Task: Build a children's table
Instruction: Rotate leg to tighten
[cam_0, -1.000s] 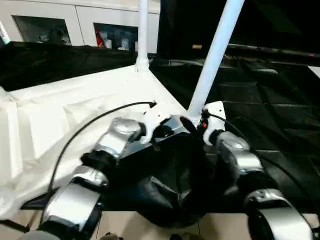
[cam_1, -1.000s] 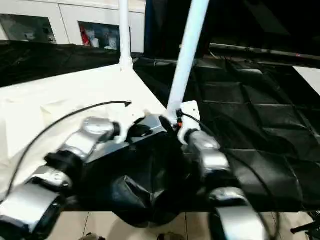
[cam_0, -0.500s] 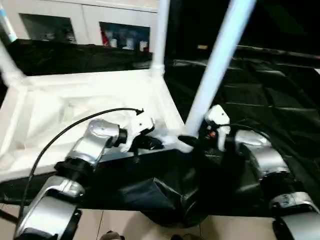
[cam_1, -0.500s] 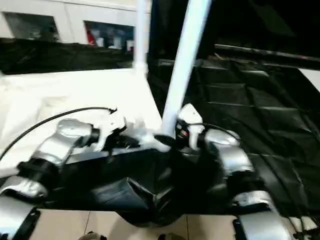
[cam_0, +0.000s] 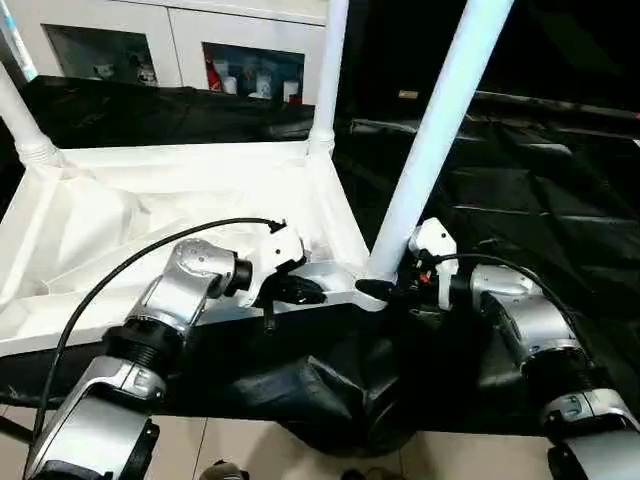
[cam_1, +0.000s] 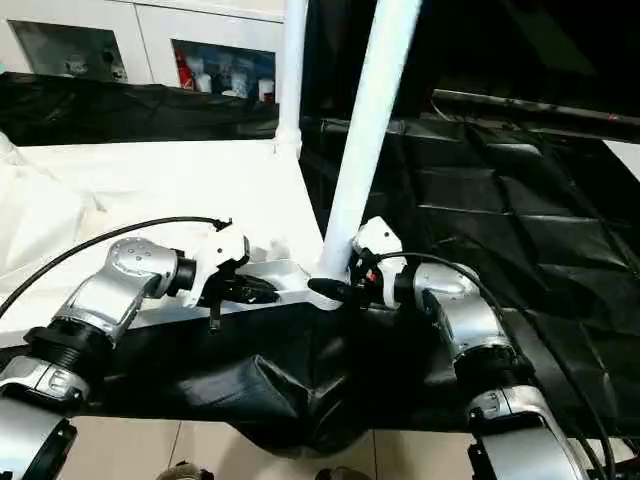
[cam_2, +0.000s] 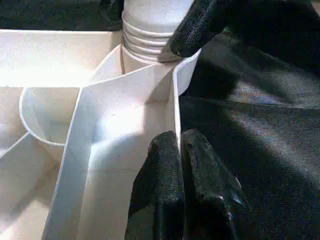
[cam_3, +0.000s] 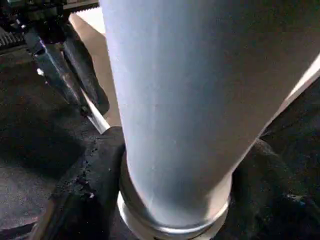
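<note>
L tool (cam_0: 300, 292): clamped on tabletop (cam_0: 180, 190) rim, prob. to steady it | R tool (cam_1: 335, 291): fingers around base of near leg (cam_0: 435, 130), at corner socket, prob. seating it | tabletop upside down on table (cam_1: 520, 200)
</note>
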